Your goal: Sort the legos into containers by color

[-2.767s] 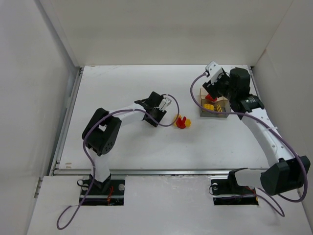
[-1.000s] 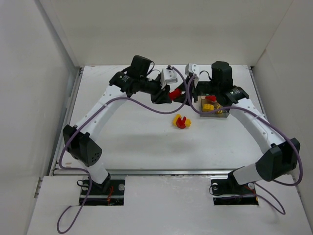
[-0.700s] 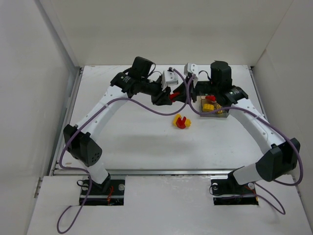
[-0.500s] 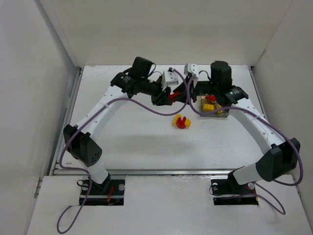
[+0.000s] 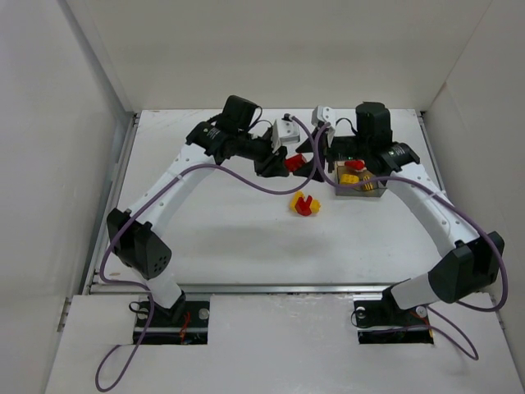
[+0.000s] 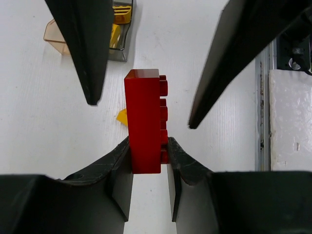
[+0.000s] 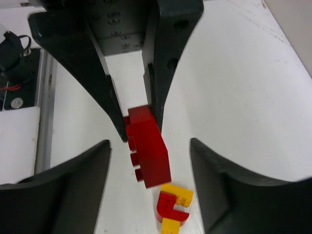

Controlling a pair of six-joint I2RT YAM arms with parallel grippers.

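Observation:
My left gripper [image 5: 285,162] is shut on a red brick [image 5: 294,162] and holds it in the air left of the containers [image 5: 369,194]. In the left wrist view the brick [image 6: 144,122] stands upright between my fingers [image 6: 121,161]. My right gripper [image 5: 316,156] is open, with a finger on either side of the brick and neither touching it. In the right wrist view the brick [image 7: 148,148] hangs between my wide-open fingers [image 7: 68,195]. A red-and-yellow clump [image 5: 304,203] lies on the table below. The two tubs hold yellow bricks and a red one.
In the left wrist view the beige tub's rim [image 6: 54,38] and the greyish tub [image 6: 122,46] with a yellow brick lie beyond the right fingers [image 6: 83,48]. The clump also shows in the right wrist view [image 7: 173,207]. White walls enclose the table on three sides.
The left arm has swung from mid-table to the far side and now shows the red brick. The right gripper moved left off the containers to face it. Little has moved in the last second.

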